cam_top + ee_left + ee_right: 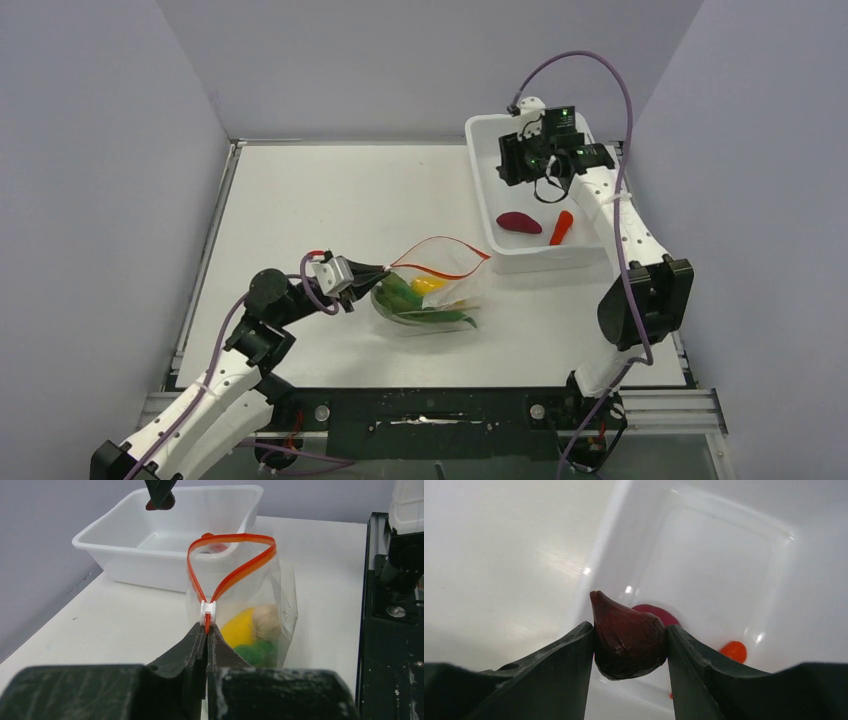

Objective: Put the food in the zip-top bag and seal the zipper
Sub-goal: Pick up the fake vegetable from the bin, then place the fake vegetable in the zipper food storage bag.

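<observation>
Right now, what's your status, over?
Left claw shut on zipper, bag mouth open. Right claw shut on maroon piece, above tub. Nothing seen in the way.

The zip-top bag [282, 590] is thin clear plastic film, glossy and creased. Its zipper [245, 569] is a smooth, translucent red-orange plastic strip with a white hard-plastic slider [208, 609]. The tub [125, 565] is rigid white plastic with a semi-gloss finish. The dark maroon piece [629, 640] is glossy and faintly wrinkled, possibly rubber. The fingers [182, 655] of my left gripper [206, 627] are matt black and scuffed. The table [100, 625] is matt white.
</observation>
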Controlling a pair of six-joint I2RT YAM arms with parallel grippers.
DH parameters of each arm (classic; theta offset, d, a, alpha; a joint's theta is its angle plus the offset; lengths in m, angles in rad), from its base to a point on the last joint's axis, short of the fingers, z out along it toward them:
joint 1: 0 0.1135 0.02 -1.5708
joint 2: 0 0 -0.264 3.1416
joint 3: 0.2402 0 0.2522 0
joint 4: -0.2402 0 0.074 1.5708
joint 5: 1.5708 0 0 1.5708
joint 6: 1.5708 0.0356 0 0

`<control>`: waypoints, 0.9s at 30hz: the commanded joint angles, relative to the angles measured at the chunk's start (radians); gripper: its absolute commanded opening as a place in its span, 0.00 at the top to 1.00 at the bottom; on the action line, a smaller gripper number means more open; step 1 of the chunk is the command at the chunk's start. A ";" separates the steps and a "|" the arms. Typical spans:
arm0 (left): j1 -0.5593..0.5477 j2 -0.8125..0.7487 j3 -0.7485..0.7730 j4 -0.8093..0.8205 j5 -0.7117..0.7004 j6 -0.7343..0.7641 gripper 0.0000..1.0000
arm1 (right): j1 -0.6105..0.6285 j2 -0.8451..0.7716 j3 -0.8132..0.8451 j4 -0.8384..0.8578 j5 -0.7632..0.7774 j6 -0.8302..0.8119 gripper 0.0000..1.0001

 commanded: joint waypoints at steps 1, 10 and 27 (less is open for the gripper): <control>-0.005 -0.043 -0.106 0.245 0.003 0.016 1.00 | 0.080 -0.160 -0.122 0.143 -0.118 0.043 0.60; -0.008 -0.086 -0.206 0.355 0.014 0.025 1.00 | 0.158 -0.455 -0.380 0.281 -0.374 0.056 0.59; -0.007 -0.072 -0.203 0.405 0.086 0.033 1.00 | 0.443 -0.524 -0.357 0.068 -0.604 -0.160 0.57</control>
